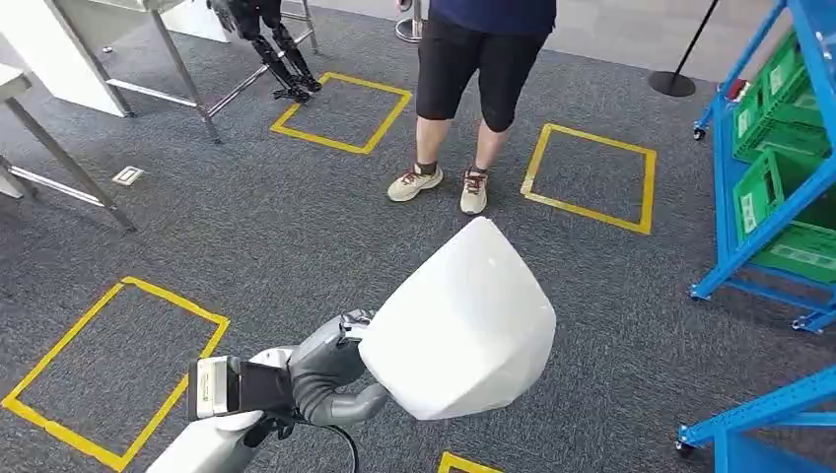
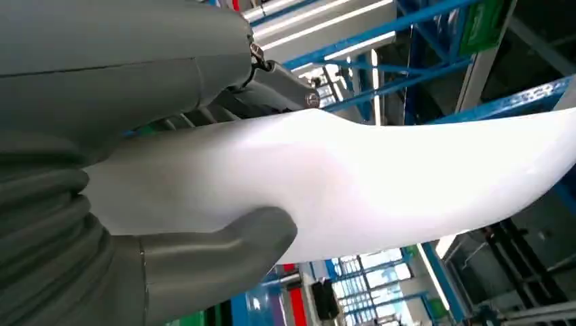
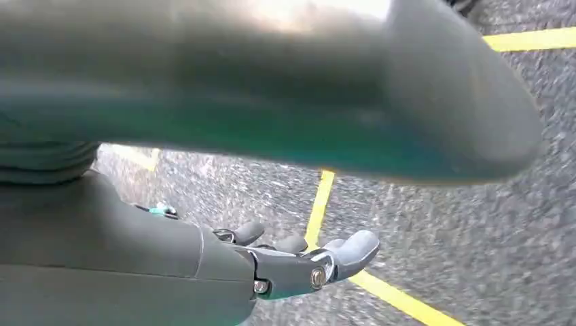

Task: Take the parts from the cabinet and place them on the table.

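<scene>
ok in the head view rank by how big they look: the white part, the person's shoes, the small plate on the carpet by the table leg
1. white part, though it is nearest the camera
2. person's shoes
3. small plate

this looks like a robot test floor inside an industrial hall or lab. grey carpet carries yellow taped squares, one just left of the left hand, others ahead of it. blue steel racking with green bins stands far to the hand's right. metal-legged work tables sit ahead on its left, beside another robot's dark legs. a person stands straight ahead, a barrier post beyond.
</scene>
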